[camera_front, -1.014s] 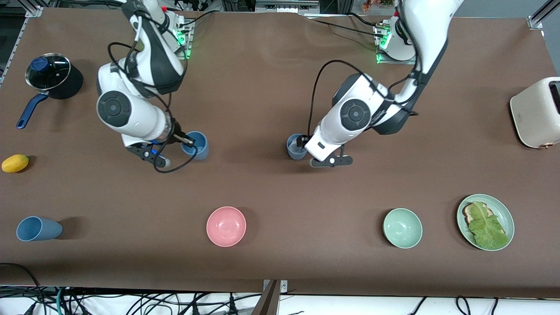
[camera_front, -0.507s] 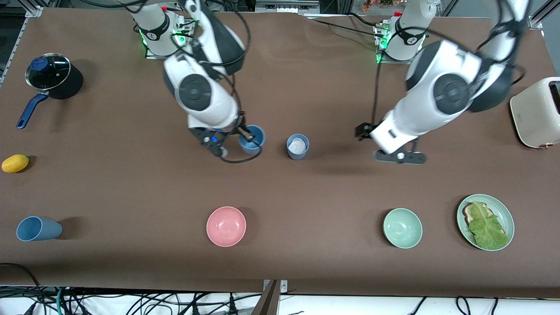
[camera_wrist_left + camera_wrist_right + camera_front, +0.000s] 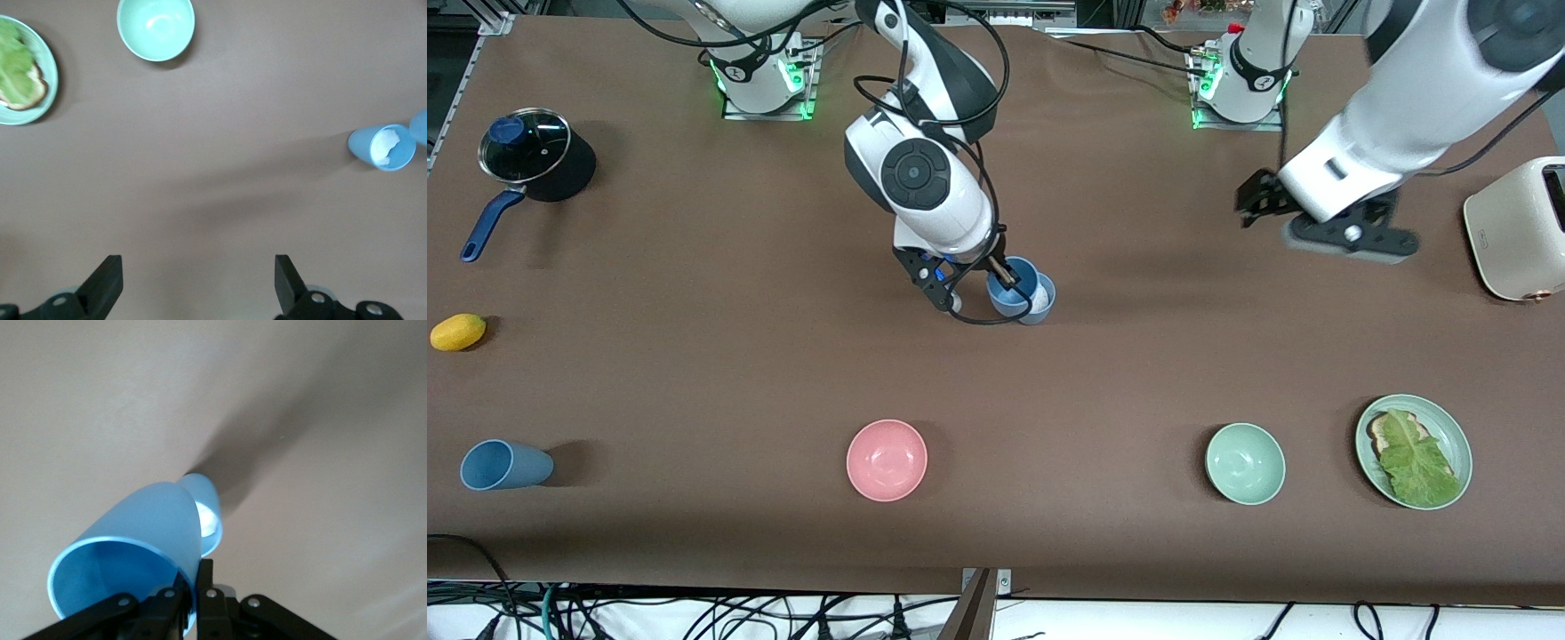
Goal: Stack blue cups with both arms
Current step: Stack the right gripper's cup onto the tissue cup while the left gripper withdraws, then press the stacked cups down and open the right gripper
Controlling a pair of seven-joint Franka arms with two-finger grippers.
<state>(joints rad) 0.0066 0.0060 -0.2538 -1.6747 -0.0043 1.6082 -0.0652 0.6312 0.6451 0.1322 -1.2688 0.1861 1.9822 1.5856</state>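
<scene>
1. The sky-blue cup (image 3: 1011,286) is now carried to frame centre in the front view; half a second ago it was a cup-width short of there, and a second ago in the upper-left part of the frame.
2. The right hand (image 3: 1009,277) is closed on the rim of the sky-blue cup, one finger inside and one outside, as seen in the right wrist view (image 3: 190,583).
3. The carried cup is held tilted and overlaps the grey-blue cup (image 3: 1040,300), which stands upright on the worktop (image 3: 1138,356) at frame centre. Contact between the two cannot be told.
4. A white patch is seen inside the grey-blue cup (image 3: 387,147); it is an object, not glare.
5. The left hand (image 3: 1258,203) is now pulled up to the upper right of the frame, over bare worktop and well apart from both cups; a second ago it was at the grey-blue cup. Its fingers are spread wide with nothing between them (image 3: 193,283).
6. Judgement: the placing half is done and the left arm is out of the way; the nesting is about to be attempted. The carried cup must be levelled and centred over the standing one, or the rim is likely to be clipped and the cup tipped.
7. A third blue cup (image 3: 503,465) stands upright at lower left, untouched.
</scene>
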